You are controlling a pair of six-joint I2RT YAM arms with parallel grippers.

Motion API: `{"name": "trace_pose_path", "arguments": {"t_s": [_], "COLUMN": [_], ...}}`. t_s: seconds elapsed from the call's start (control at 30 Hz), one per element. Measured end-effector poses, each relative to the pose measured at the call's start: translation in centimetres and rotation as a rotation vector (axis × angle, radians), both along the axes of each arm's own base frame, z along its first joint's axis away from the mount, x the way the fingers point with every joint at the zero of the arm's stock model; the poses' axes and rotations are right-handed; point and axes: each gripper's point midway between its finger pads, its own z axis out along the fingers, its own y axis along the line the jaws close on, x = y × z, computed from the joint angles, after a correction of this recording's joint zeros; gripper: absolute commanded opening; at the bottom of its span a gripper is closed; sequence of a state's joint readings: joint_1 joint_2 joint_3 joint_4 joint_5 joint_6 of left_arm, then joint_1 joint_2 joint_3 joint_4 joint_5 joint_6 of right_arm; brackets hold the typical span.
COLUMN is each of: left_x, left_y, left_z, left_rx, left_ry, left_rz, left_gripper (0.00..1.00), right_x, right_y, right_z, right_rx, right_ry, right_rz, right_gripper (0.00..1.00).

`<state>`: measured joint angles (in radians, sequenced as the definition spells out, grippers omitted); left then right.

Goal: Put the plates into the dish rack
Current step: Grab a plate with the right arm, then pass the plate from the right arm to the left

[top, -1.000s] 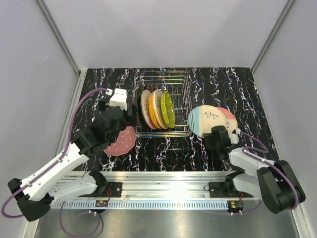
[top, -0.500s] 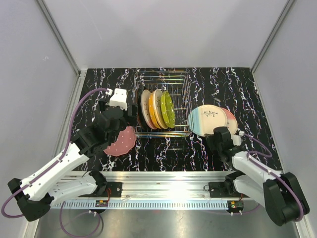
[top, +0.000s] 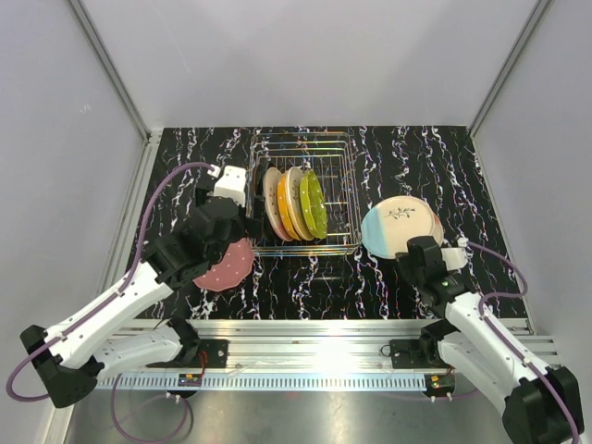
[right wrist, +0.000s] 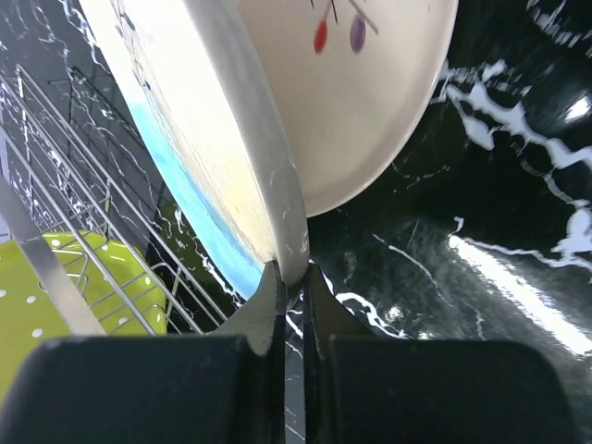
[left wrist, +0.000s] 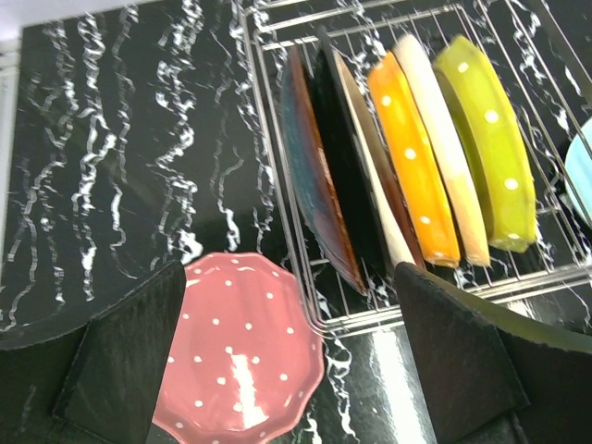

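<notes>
The dish rack holds several upright plates: black, cream, orange, cream and yellow-green. They also show in the left wrist view, orange and yellow-green. A pink dotted plate lies flat left of the rack's near corner, also in the left wrist view. My left gripper is open and empty above it. My right gripper is shut on the near rim of a cream and light-blue plate, holding it tilted up. Another plate's edge shows behind it.
The rack's wire wall stands just right of the pink plate. The rack's right end lies close left of the held plate. A raised frame borders the black marbled table.
My right arm has swung right and stretched out, and the held plate has shifted a little right, covering more of the plate behind. My left gripper has moved slightly right toward the rack.
</notes>
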<state>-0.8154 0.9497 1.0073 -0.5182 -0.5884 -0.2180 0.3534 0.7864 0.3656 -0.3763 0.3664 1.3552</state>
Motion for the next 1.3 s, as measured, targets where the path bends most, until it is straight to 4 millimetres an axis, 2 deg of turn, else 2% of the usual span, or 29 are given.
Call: {"name": "trace_pose_path", "arguments": {"t_s": [0.2,0.37,0.57,0.67,0.77,0.83,0.93,1.03,1.13,1.3], "left_x": [0.0,-0.4,-1.3,-1.6,-2.0,-2.1,-2.4,-2.3,-2.3,-2.4], "left_y": [-1.2,-2.3,-6.1,-8.3,-10.2,-11.4,-12.6,-13.7,-14.6,-15.8], "left_z": [-1.7,-2.0,-1.4,-1.3,-1.0,-0.1,1.6,3.2,4.0,3.6], "left_rx": [0.01,-0.024,-0.178,-0.249,-0.306,-0.35,-0.406,-0.451,-0.481,-0.5], "left_ry": [0.061,0.096,0.175,0.229,0.279,0.291,0.291,0.285,0.29,0.333], "left_rz": [-0.037,-0.077,-0.189,-0.246,-0.296,-0.331,-0.377,-0.412,-0.437,-0.464], "left_gripper": [0.99,0.99,0.99,0.99,0.99,0.99,0.99,0.99,0.99,0.99], "right_x": [-0.2,-0.4,-1.2,-1.1,-0.6,-0.3,0.1,0.6,1.2,1.2], "right_y": [-1.2,-1.4,-2.2,-2.5,-2.5,-2.5,-2.1,-1.3,0.2,2.5], "right_z": [2.6,3.7,4.8,7.0,10.5,12.8,15.1,16.1,16.0,15.5], "right_rx": [-0.065,-0.072,-0.119,-0.153,-0.176,-0.186,-0.19,-0.194,-0.183,-0.143], "right_ry": [-0.05,-0.078,-0.092,-0.124,-0.189,-0.24,-0.297,-0.314,-0.31,-0.299], "right_rz": [-0.004,0.003,0.016,0.03,0.049,0.062,0.087,0.137,0.215,0.338], "right_gripper": [0.0,0.0,0.0,0.0,0.0,0.0,0.0,0.0,0.0,0.0]}}
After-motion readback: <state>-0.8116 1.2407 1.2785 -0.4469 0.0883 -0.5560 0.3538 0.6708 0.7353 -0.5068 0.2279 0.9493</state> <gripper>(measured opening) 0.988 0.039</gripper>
